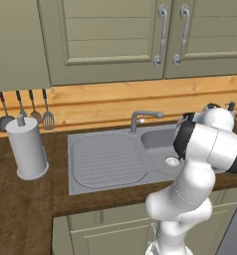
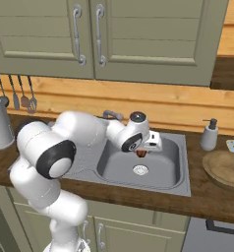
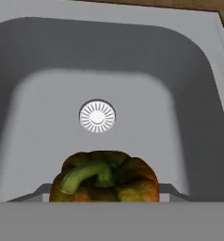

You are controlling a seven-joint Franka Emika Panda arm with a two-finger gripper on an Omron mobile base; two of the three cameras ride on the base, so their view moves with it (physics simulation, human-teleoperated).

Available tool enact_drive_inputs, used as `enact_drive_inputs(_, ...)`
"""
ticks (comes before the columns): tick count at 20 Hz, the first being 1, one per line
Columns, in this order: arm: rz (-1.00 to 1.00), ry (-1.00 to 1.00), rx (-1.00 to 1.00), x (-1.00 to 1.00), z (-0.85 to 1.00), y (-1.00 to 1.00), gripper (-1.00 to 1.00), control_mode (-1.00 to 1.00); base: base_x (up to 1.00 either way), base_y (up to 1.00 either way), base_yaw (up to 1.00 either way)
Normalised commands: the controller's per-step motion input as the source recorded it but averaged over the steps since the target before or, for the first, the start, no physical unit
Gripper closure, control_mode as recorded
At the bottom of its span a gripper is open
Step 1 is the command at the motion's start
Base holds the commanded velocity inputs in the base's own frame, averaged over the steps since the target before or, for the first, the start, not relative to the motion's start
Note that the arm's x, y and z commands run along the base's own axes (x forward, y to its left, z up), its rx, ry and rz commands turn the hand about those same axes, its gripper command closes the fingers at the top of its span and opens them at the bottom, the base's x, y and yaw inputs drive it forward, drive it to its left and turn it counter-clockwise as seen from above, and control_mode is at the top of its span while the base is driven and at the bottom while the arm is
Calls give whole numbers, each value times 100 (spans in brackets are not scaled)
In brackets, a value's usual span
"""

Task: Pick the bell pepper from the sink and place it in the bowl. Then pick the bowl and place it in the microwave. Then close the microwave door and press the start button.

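While the white arm reaches over the grey steel sink (image 2: 180, 162), its jaws pinch the small dark red-brown bell pepper (image 3: 104, 177), held above the basin floor near the round drain (image 3: 97, 116). Well apart, the wide tan wooden bowl (image 2: 225, 168) sits on the counter's right part, beside a grey soap dispenser (image 2: 209, 135).

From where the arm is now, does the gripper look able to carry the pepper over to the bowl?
Probably yes: the gripper holds the bell pepper above the sink, and the bowl sits unobstructed on the counter.
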Motion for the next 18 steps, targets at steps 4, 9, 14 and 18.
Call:
enact_drive_inputs(4, -13, 0, -2, -14, 46, -74, 100, -100, 0, 0, 0)
enact_drive_inputs(9, -18, 1, 0, -3, 35, -92, 100, -100, 0, 0, 0)
enact_drive_inputs(14, -18, 4, 5, -4, 23, -100, 100, -100, 0, 0, 0)
enact_drive_inputs(18, -10, 0, 10, -12, 1, -100, 100, -100, 0, 0, 0)
